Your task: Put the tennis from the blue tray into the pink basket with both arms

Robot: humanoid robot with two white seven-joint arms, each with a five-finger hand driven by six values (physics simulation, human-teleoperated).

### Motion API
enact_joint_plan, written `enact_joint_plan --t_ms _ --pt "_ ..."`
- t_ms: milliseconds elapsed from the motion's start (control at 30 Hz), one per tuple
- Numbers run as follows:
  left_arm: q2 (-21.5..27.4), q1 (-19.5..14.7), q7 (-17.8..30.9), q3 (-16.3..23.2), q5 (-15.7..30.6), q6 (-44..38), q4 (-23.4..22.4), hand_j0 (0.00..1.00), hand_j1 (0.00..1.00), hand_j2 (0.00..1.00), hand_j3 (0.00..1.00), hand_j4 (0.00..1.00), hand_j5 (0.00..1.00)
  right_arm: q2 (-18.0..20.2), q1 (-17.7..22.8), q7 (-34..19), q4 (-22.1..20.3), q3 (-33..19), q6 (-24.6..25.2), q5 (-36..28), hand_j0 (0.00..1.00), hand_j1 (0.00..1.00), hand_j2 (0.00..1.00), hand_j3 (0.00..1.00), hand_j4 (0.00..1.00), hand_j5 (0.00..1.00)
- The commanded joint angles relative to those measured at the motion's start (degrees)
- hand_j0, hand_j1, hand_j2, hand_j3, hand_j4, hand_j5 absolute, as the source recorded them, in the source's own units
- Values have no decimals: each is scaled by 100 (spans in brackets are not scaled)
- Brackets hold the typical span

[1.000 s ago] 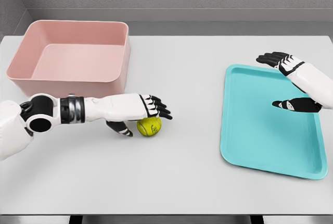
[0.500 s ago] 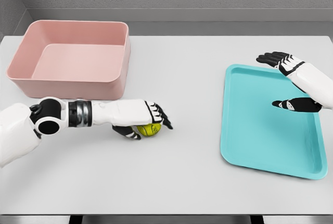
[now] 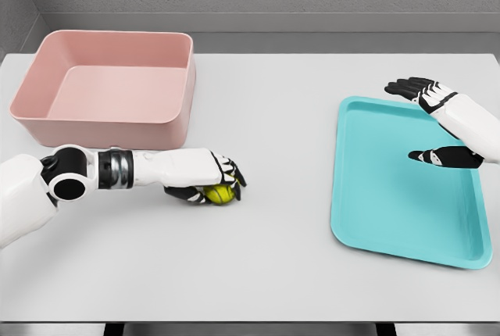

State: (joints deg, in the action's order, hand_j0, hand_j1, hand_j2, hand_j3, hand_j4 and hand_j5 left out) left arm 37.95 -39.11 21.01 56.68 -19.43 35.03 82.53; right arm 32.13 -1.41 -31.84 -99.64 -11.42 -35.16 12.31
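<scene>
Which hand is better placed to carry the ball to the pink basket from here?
Left. The left hand is curled over the tennis ball on the table, just in front of the pink basket. The right hand is open, far off over the blue tray.

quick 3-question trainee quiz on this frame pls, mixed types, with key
1. True or false: the tennis ball lies in the blue tray.
2. Which hand is closed over the ball? A) left hand B) right hand C) neither
3. Fill in: the pink basket sits at the table's far ____ corner.

Key
1. False. The ball is on the table, in front of the basket, and nothing lies in the tray.
2. A. The left fingers curl around it; the right hand is open above the tray's far right side.
3. Left.
</scene>
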Motion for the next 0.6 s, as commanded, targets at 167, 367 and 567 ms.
enact_joint_plan --t_ms 167,367,567 --pt "2 -167 9 -8 36 -3 96 59 59 59 59 59 59 4 9 3 -3 -1 16 -45 100 100 100 100 100 100" --pt "19 -299 9 -26 62 -3 316 59 59 59 59 59 59 4 9 3 -3 -1 16 -45 100 100 100 100 100 100" --pt "81 -466 9 -52 220 -3 386 60 60 60 60 60 60 4 9 3 -3 -1 16 -45 100 100 100 100 100 100"
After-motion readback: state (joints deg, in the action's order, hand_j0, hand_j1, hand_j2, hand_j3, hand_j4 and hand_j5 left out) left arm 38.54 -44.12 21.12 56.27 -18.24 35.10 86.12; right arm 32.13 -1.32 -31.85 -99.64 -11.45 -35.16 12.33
